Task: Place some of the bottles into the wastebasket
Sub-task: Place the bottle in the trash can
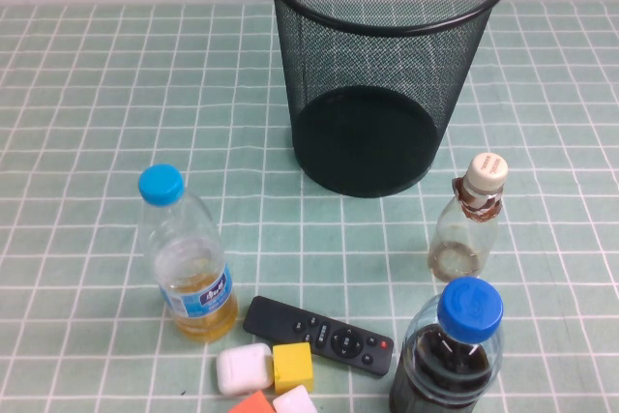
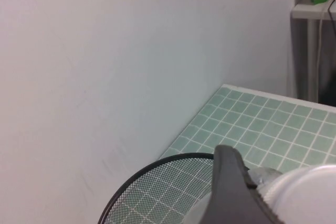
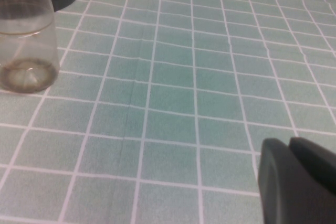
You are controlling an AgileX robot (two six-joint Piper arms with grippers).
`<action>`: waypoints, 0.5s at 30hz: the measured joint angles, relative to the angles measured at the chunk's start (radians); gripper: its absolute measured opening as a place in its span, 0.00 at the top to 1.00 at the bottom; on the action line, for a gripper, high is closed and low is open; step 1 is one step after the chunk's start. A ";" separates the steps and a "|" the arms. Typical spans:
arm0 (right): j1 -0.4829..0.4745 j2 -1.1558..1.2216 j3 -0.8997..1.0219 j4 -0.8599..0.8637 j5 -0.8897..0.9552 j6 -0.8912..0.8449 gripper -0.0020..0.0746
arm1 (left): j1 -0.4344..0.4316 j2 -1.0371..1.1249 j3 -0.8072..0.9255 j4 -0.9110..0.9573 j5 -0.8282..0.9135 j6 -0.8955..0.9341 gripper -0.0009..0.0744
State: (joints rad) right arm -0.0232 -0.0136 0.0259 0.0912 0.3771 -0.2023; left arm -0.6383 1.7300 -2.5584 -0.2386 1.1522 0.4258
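Left end effector [image 2: 247, 198] raised high, right end effector [image 3: 299, 182] low near table

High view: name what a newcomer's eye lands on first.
The large black wire-mesh wastebasket dominates the far middle of the green-tiled table. Nearer, the small cream-capped bottle stands on the right and a blue-capped bottle of yellow liquid on the left. The left gripper is above the wastebasket's rim, something pale and rounded against its finger; the right gripper is low over the table near the small bottle.

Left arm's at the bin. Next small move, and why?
Probably open the left gripper: it holds a clear bottle above the wastebasket mouth, so it should drop in. The right gripper sits low by the small bottle.
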 joint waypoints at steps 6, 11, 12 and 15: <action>0.000 0.000 0.000 0.000 0.000 0.000 0.98 | 0.000 0.232 -0.004 -0.004 -0.161 0.071 0.55; 0.000 0.000 0.000 0.000 0.000 0.000 0.98 | 0.009 0.399 -0.004 -0.004 -0.252 0.096 0.55; 0.000 0.000 0.000 0.000 0.000 0.000 0.98 | 0.011 0.420 -0.004 -0.004 -0.259 0.096 0.55; 0.000 0.000 0.000 0.000 0.000 0.000 0.98 | 0.023 0.486 -0.003 -0.004 -0.264 0.096 0.55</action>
State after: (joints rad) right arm -0.0232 -0.0136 0.0259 0.0912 0.3771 -0.2023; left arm -0.6153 2.2160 -2.5609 -0.2429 0.8879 0.5217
